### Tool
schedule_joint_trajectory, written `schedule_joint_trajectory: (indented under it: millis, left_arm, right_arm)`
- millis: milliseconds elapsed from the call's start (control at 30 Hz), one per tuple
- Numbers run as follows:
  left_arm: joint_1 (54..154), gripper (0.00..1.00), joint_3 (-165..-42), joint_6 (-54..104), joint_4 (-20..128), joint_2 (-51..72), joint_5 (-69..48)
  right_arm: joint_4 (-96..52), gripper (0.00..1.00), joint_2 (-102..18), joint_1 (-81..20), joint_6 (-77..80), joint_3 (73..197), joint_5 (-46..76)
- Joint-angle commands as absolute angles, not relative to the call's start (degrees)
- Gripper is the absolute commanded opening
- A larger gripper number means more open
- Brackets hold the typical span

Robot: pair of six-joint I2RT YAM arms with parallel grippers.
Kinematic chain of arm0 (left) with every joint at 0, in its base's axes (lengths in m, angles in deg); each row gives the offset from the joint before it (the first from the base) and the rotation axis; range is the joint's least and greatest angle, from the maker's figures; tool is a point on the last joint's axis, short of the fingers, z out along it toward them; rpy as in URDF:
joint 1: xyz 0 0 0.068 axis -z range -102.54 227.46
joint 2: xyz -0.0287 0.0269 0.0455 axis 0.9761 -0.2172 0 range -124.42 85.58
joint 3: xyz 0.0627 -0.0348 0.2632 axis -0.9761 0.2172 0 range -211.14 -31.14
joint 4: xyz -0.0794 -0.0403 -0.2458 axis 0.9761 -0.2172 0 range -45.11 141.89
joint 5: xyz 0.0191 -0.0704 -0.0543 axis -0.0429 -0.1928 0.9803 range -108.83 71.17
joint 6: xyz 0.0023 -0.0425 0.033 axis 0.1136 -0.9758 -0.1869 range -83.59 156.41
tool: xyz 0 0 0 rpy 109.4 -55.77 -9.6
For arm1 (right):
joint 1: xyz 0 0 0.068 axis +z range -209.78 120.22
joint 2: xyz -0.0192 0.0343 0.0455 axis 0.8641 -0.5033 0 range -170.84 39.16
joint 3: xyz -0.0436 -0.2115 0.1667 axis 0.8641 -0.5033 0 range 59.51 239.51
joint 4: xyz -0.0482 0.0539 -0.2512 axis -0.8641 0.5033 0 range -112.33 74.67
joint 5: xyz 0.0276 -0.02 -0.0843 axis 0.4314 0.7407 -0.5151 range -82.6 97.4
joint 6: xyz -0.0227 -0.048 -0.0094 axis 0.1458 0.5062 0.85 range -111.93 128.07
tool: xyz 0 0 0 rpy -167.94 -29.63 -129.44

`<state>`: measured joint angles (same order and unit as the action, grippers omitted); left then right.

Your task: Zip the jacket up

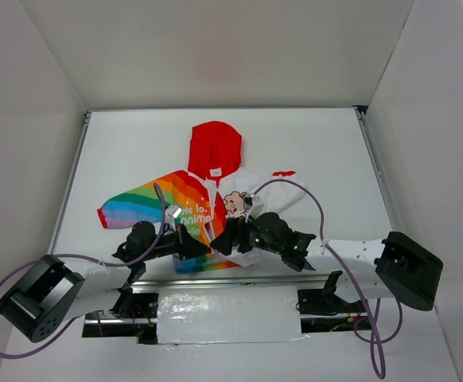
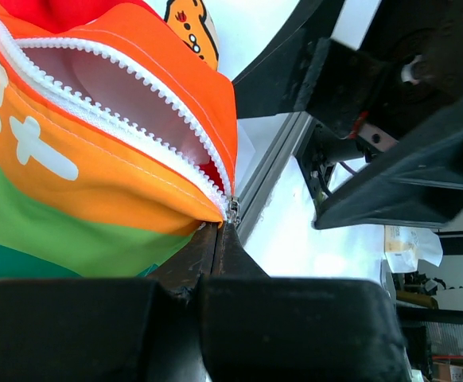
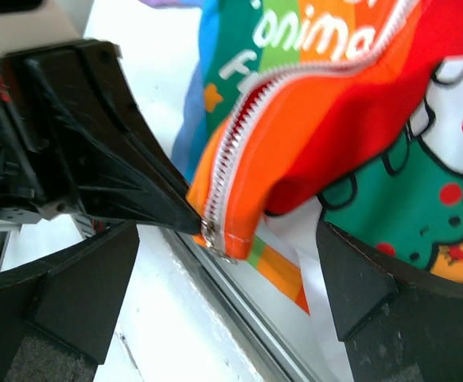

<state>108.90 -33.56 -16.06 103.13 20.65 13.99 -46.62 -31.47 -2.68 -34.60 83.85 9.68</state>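
White walls box in a white counter, and the jacket lies toward its near edge, red hood pointing away from the arms and bottom hem right by the metal rail. The left hand has its fingers pressed together on the very bottom of the zipper, with the hem corner lifted a bit. That's the anchor. The right hand is spread wide, a finger on each side of the slider, gripping nothing. Above the slider the teeth gape open in the left wrist view, so basically the whole zip is left to do. The right hand should probably close on the slider itself, not the fabric. The pull tab is too small to make out. Then it should draw straight along the tooth line toward the hood while the left hand keeps the hem taut. If the pull goes off-axis, the orange fabric will likely bunch or snag.
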Motion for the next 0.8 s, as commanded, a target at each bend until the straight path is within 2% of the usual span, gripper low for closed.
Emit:
schedule_joint_trajectory:
  millis: [0,133,367,767]
  left_arm:
    - [109.3,0.0,-30.1,-14.8,107.4,20.9,15.4]
    - [109.3,0.0,-30.1,-14.7,106.6,21.8,15.1]
    - [109.4,0.0,-30.2,-14.7,105.9,23.0,14.9]
    - [109.7,0.0,-30.2,-14.6,105.9,22.7,14.9]
  right_arm:
    - [-47.0,1.0,-30.1,-2.7,-37.6,82.4,9.3]
    - [-53.5,0.98,-30.5,-2.6,-40.4,79.6,15.6]
    - [-63.9,0.83,-33.1,-2.0,-43.3,75.5,21.8]
    - [-70.8,0.76,-40.9,-0.8,-44.1,77.7,23.5]
